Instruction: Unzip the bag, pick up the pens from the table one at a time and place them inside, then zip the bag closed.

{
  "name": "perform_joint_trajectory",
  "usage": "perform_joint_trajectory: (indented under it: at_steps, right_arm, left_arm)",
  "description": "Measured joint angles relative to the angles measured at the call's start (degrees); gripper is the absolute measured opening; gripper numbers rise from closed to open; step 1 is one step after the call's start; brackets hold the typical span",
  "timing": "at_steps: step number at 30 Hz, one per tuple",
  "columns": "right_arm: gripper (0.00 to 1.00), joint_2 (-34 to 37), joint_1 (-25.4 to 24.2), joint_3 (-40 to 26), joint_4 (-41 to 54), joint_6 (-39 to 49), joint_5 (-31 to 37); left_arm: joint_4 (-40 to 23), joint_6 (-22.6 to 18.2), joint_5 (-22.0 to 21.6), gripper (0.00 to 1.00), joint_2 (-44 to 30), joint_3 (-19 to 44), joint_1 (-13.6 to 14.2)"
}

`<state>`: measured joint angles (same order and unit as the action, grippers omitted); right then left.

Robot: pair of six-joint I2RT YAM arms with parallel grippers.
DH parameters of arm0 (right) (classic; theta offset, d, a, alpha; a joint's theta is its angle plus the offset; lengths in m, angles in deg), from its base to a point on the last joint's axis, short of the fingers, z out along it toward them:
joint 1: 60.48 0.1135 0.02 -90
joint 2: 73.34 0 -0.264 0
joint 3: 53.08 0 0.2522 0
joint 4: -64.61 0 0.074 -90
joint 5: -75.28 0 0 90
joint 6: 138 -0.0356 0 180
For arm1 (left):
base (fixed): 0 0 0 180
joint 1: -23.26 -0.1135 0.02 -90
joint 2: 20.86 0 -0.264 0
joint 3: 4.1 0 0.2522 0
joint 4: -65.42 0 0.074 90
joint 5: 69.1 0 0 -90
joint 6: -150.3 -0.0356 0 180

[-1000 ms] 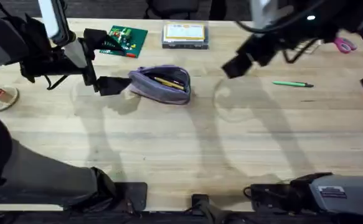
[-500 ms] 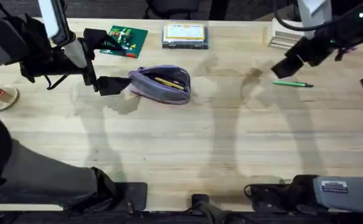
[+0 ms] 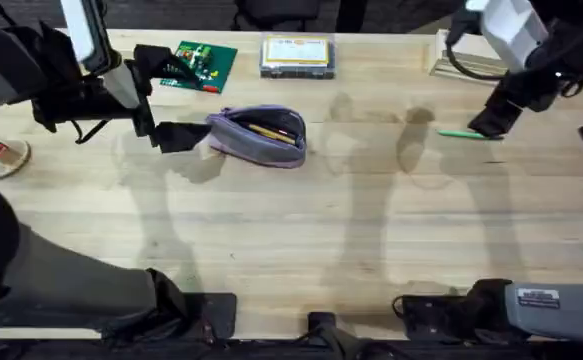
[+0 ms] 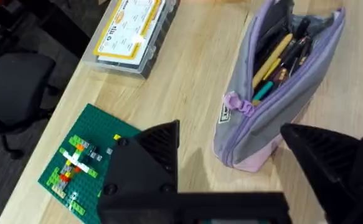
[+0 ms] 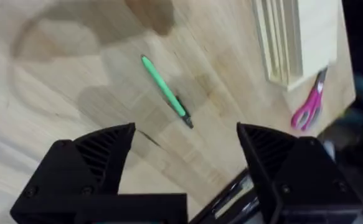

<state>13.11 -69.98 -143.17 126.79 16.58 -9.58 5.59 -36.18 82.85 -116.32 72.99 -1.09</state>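
The right pincer [image 5: 184, 165], fingers apart, hangs well above the green pen [image 5: 166, 91] on the table [image 3: 301, 230]. It should drop straight, straddling the barrel crosswise at mid-length. The left pincer [image 3: 179, 136], apart, sits at the open bag's [image 3: 261, 134] end. Since a second ago the right arm swung from mid-table out over the pen.
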Motion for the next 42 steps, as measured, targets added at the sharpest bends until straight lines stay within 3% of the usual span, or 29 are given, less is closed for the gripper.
perform_joint_trajectory:
  at_steps: [8, 19, 30, 42]
  right_arm:
    - [0.998, 3.0, -6.0, 0.0, -0.1, 12.2, -10.4]
    - [0.998, 13.6, -10.7, 0.0, -0.5, 22.6, -14.1]
    - [0.998, 22.0, -12.1, 0.0, -4.1, 24.7, -16.7]
    - [0.998, 25.3, -13.1, -3.0, -0.1, 24.9, -19.4]
  left_arm:
    - [0.0, 0.0, 0.0, 0.992, 0.0, 0.0, 0.0]
    - [0.0, 0.0, 0.0, 0.992, 0.0, 0.0, 0.0]
    - [0.0, 0.0, 0.0, 0.992, 0.0, 0.0, 0.0]
    - [-0.7, 0.0, 0.0, 0.992, 0.0, 0.0, 0.0]
